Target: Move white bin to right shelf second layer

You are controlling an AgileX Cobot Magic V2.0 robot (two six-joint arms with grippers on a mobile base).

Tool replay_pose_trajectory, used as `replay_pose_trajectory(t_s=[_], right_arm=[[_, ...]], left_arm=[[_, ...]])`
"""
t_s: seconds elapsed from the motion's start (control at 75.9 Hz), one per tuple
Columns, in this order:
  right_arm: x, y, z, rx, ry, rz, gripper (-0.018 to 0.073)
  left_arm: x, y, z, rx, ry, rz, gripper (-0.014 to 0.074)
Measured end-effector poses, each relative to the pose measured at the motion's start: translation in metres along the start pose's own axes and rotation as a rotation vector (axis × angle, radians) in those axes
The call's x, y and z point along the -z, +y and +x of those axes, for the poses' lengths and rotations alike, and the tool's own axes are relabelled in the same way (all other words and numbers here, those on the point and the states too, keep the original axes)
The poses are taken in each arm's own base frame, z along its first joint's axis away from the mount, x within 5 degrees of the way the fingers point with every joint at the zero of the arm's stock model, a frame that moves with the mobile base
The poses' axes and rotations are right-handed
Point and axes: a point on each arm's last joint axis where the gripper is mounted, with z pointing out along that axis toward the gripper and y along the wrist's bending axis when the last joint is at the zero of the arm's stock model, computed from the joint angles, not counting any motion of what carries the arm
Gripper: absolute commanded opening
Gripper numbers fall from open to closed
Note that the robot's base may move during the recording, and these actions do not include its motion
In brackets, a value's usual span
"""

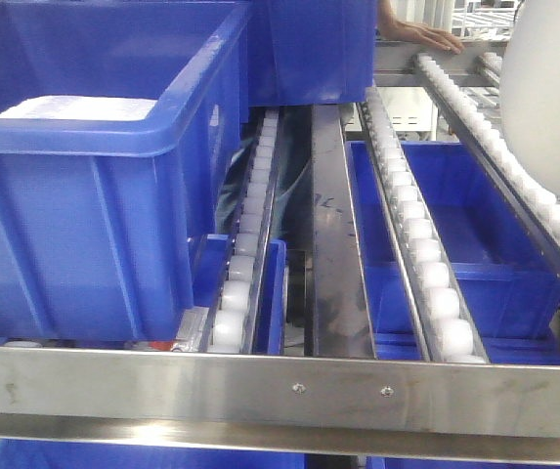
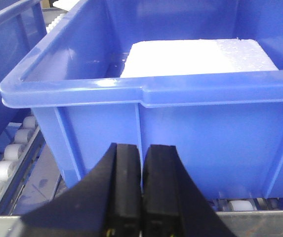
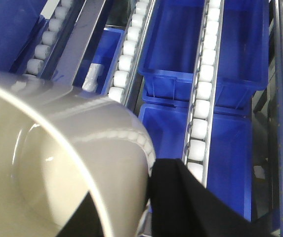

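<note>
Two grippers are in view, one per wrist camera. We see the left gripper with its black fingers pressed together, nothing between them, just in front of the near wall of a blue crate. That crate sits on the roller rails and holds a flat white block.

From the right wrist view, the right gripper pinches the rim of the white bin: one dark finger lies against the outside of the wall and another dark part shows inside the bin at the bottom edge of the picture. The bin is tilted, with its glossy cream interior facing the camera, and we cannot tell whether it touches the rails beneath it.

From the front view, the white bin appears at the right edge, over the rightmost roller rail of the right shelf second layer. The steel front lip with two screws runs across the foreground. More blue crates sit on the level below, seen between the rails. A person's hand rests on the far end of the rack.
</note>
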Motion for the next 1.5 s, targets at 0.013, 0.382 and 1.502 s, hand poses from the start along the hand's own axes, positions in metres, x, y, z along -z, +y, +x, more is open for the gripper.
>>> replay_pose_trajectory(t_s=[0.013,0.382,1.502], right_arm=[[0.000,0.000,0.000,0.000,0.000,0.000,0.0056],[0.000,0.000,0.000,0.000,0.000,0.000,0.0056],[-0.095,-0.023,-0.005,-0.052,0.061,0.098,0.0056]], left_arm=[[0.000,0.000,0.000,0.000,0.000,0.000,0.0085],[0.000,0.000,0.000,0.000,0.000,0.000,0.0085],[0.000,0.000,0.000,0.000,0.000,0.000,0.0085]])
